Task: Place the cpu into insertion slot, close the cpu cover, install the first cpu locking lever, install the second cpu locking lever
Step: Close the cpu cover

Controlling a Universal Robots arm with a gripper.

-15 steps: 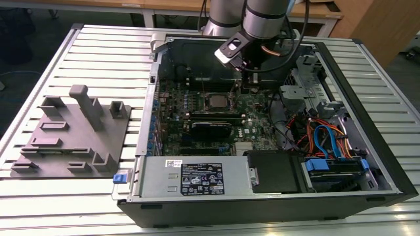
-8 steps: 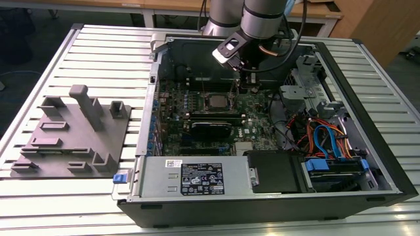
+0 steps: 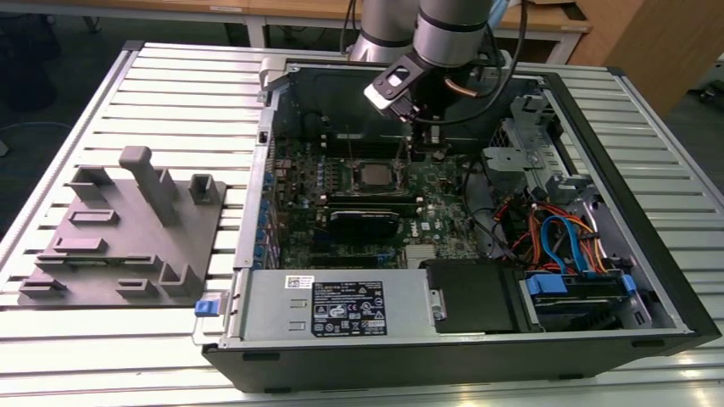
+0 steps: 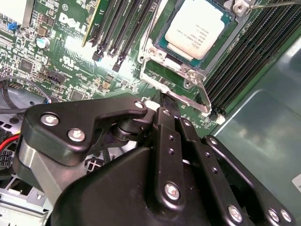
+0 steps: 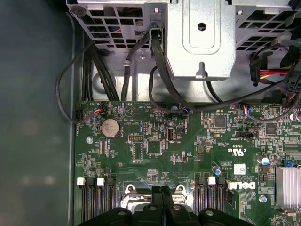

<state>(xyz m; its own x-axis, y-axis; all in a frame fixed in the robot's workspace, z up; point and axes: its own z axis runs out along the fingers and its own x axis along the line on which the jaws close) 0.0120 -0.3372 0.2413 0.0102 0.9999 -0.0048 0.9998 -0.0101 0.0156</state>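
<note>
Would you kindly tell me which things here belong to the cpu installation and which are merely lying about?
Job: cpu, seated in insertion slot; cpu cover; gripper, jaws together near the cover.
Lying about: grey fixture plate; power supply; blue cables; memory slots; coin battery.

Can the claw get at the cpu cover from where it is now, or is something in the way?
Probably yes. In the second wrist view the claw, closed, sits right at the edge of the cpu cover, which frames the cpu. Nothing seems to lie between its tips and that metal edge.
</note>
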